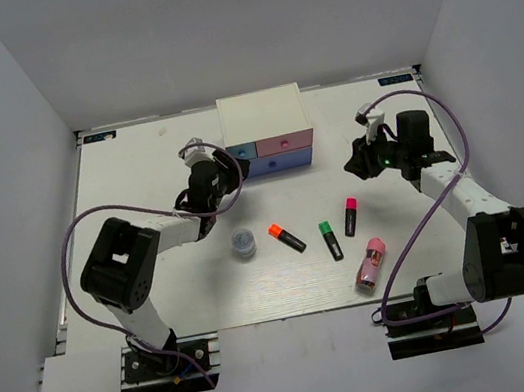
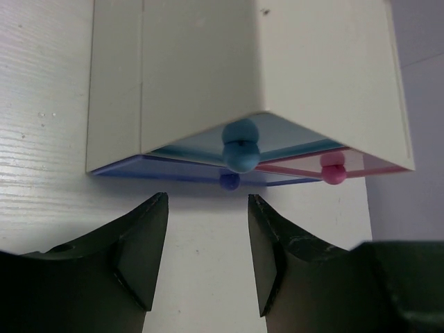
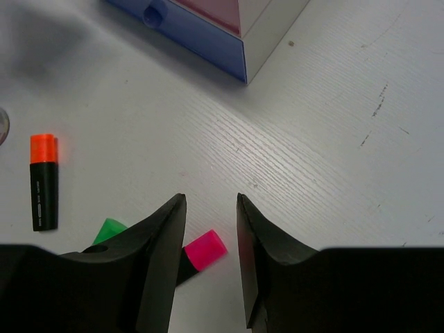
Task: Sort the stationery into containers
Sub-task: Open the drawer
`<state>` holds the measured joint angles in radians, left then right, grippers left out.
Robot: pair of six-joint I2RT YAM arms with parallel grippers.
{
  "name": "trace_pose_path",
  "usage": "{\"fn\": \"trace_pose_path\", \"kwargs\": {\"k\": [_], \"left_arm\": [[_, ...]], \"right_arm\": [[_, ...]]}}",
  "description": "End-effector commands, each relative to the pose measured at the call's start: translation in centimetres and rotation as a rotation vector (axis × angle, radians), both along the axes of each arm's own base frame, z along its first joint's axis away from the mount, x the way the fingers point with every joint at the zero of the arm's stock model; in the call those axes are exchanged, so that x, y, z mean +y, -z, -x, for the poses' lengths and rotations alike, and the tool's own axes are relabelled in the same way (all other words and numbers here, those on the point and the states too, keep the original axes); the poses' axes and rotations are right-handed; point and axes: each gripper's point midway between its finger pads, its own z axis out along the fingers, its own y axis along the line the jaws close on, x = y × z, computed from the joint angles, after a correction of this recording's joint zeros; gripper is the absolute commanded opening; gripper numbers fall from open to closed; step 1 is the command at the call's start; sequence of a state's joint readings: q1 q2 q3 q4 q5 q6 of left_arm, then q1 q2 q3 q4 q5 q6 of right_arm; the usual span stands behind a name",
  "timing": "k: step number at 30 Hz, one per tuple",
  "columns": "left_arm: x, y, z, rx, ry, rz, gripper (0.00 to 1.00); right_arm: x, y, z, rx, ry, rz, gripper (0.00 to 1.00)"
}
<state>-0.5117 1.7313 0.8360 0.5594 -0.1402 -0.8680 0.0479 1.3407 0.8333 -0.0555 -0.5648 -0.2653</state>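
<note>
The white drawer chest (image 1: 265, 124) stands at the back middle, its three pastel drawers shut. My left gripper (image 1: 234, 168) is open and empty just in front of its left end; in the left wrist view (image 2: 207, 197) the jaws stand apart below the light blue knob (image 2: 240, 149), with the periwinkle knob (image 2: 229, 182) and pink knob (image 2: 333, 170) close by. My right gripper (image 1: 359, 163) is open and empty above the table (image 3: 210, 198). The pink-red highlighter (image 3: 205, 250) lies below its jaws. The orange (image 1: 286, 237), green (image 1: 330, 240) and pink-red (image 1: 350, 217) highlighters, the pink tube (image 1: 371, 264) and the blue-grey pot (image 1: 243, 244) lie on the table.
The white table (image 1: 154, 276) is walled in grey on three sides. In the right wrist view the orange highlighter (image 3: 44, 182), the green end (image 3: 111, 229) and the wide periwinkle drawer (image 3: 201, 38) show. The stationery lies in a loose row in front of the chest.
</note>
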Motion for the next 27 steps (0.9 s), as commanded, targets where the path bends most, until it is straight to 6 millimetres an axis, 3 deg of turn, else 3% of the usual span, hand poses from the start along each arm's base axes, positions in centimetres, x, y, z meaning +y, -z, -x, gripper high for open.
{"fn": "trace_pose_path", "kwargs": {"k": [1, 7, 18, 27], "left_arm": [[-1.0, -2.1, -1.3, -0.053, -0.016, 0.049, 0.60], [-0.8, -1.8, -2.1, -0.079, -0.046, 0.056, 0.57], [-1.1, -3.7, -2.9, -0.141, -0.054, 0.091, 0.55], [-1.0, -3.8, -4.4, -0.138, -0.088, 0.041, 0.50]], "right_arm": [[0.3, -0.9, -0.5, -0.048, -0.012, -0.007, 0.41], [0.2, -0.4, -0.4, -0.035, -0.009, -0.004, 0.41], [0.0, 0.0, -0.3, -0.030, 0.001, 0.007, 0.41], [-0.2, 0.3, -0.3, -0.024, 0.007, 0.014, 0.41]]}}
